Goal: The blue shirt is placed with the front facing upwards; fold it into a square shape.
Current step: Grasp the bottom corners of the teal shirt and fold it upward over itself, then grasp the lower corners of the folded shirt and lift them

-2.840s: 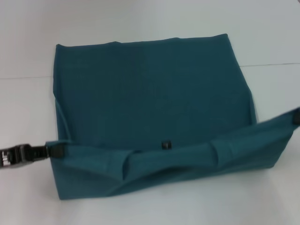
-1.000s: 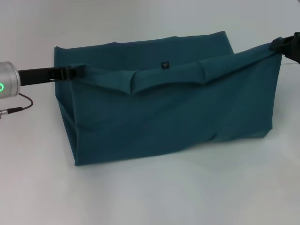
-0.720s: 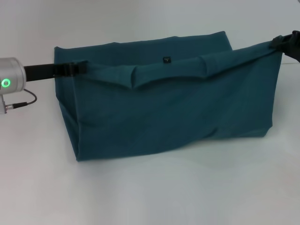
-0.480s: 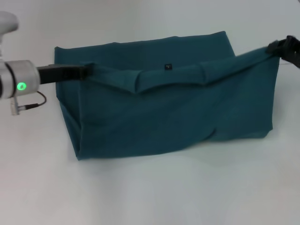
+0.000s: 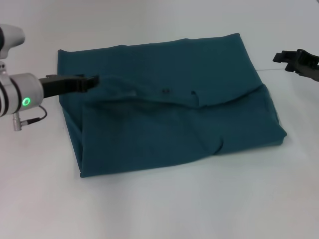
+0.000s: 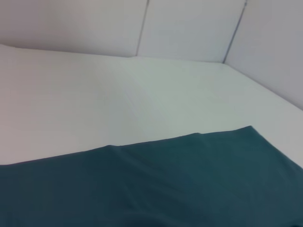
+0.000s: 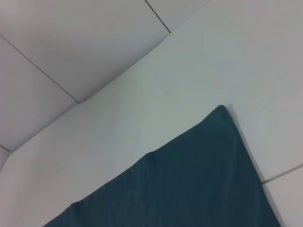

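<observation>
The blue shirt (image 5: 169, 107) lies flat on the white worktop (image 5: 164, 204), folded over on itself into a wide rectangle, plain teal side up. The near layer's upper edge runs as a rumpled ridge across the middle, with a small dark tag showing near its centre. The left gripper (image 5: 92, 79) sits at about nine o'clock of the cloth, low over its left part; its black fingers look spread and hold nothing. The right gripper (image 5: 280, 57) hangs off the shirt at roughly two o'clock, over bare worktop, its fingers parted and empty. Both wrist views catch only the shirt's far edge (image 6: 189, 161) (image 7: 199, 179) against the worktop.
</observation>
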Robot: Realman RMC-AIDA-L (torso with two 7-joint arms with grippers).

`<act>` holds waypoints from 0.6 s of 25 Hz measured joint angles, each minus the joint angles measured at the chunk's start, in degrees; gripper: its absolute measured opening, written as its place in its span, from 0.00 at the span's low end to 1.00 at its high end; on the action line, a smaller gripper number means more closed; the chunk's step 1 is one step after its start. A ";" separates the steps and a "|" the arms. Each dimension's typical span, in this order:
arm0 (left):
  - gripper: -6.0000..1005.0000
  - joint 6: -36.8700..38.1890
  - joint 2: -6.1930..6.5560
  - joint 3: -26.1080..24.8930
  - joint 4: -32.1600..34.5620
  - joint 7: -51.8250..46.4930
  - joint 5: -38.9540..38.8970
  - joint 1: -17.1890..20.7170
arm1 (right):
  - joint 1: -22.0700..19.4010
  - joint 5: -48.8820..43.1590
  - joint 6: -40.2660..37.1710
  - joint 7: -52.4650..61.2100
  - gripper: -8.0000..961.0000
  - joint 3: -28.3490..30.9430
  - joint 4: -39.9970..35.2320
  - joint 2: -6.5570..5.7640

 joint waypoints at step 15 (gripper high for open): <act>0.67 18.73 -0.62 3.57 -16.73 -23.47 15.46 11.50 | -10.97 -0.97 -23.10 2.26 0.73 -0.68 -12.62 -2.50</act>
